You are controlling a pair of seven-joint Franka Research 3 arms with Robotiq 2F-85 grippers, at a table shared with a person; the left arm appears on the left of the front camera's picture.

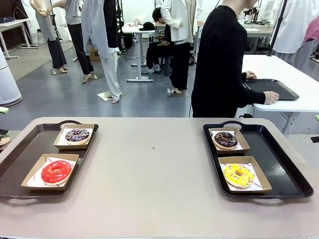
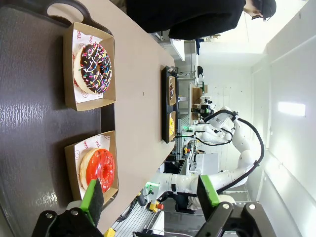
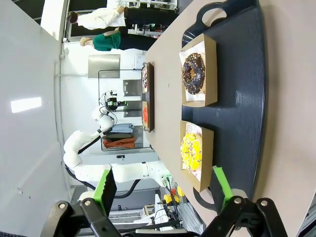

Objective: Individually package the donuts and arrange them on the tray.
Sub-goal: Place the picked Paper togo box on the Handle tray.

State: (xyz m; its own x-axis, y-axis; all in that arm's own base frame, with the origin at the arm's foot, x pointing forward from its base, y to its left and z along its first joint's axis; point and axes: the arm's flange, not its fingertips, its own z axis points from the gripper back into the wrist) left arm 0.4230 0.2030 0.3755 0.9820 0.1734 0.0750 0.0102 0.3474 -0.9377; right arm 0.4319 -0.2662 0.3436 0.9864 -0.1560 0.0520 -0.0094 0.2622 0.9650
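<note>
All four donuts sit boxed on the two trays: red donut and purple donut on the left tray, chocolate donut and yellow donut on the right tray. Left end effector and right end effector hang wide open, empty. Judged nearly done; any final nudge should push box walls, not icing.

bright, even overhead light | soft shadows | glare on white walls | wrist views edge-warped, sharp

White jointed arms, black cables; black left hand, right hand, green pads; person black long-sleeved top.
</note>
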